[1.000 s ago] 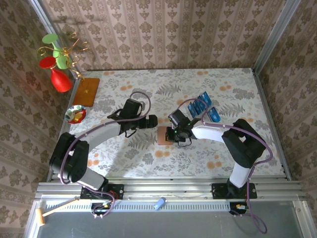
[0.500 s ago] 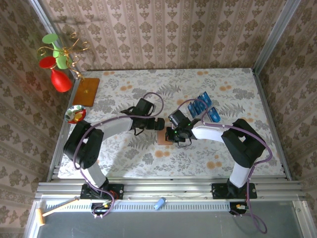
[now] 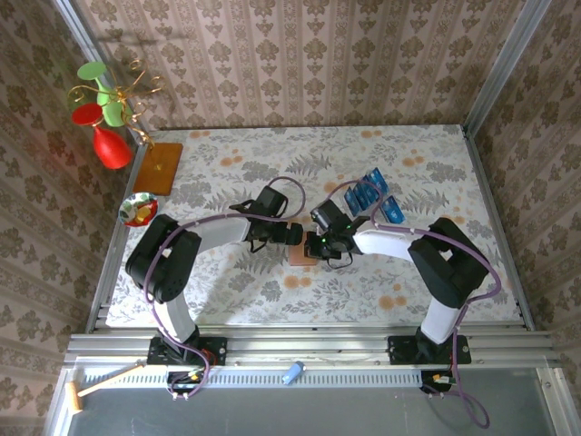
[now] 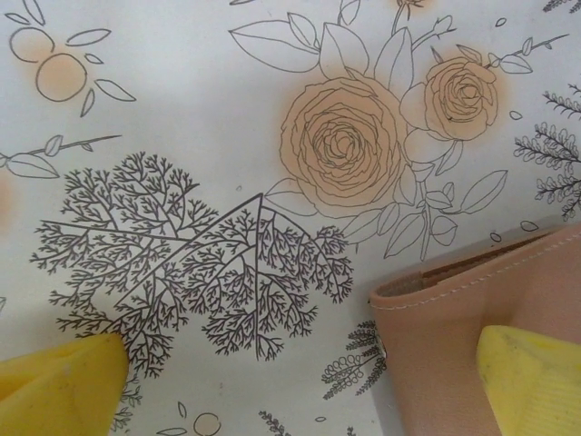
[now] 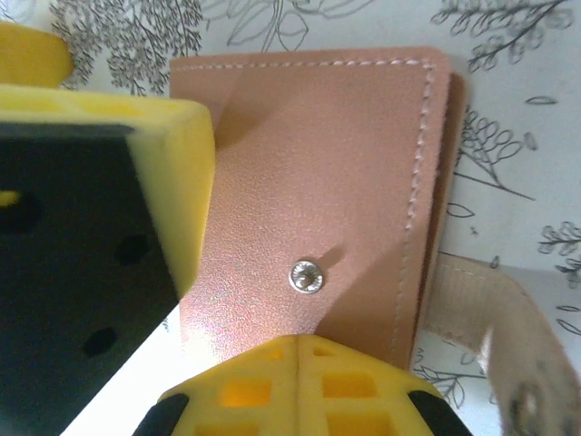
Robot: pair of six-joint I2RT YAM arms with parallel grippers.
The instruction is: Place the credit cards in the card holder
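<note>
Arms both folded in toward the middle of the bench (image 3: 227, 300), elbows out to the sides: left arm (image 3: 213, 233) runs its forearm rightward, right arm (image 3: 390, 239) runs its forearm leftward, wrists low, heads almost meeting. Card holder (image 3: 300, 258) lies flat mid-bench right under that meeting point, with left pincer (image 3: 290, 234) at its far-left corner and right pincer (image 3: 320, 245) at its right edge. Left wrist view: left pincer (image 4: 300, 363) spread wide, one yellow pad (image 4: 59, 381) over bare floral bench top, the other over the card holder (image 4: 454, 318) near its stitched edge (touching or just above, cannot tell). Right wrist view: right pincer (image 5: 245, 241) sits close over the card holder (image 5: 318, 173), brown face up, snap stud (image 5: 306, 275) showing, strap (image 5: 486, 313) trailing loose off its right side onto the bench. One finger (image 5: 172, 182) covers the holder's left edge, the other its lower edge; spread or pressed together, cannot tell from this angle. Credit cards (image 3: 372, 195) sit in a blue cluster further back and to the right, well apart from the card holder, beyond the right forearm.
</note>
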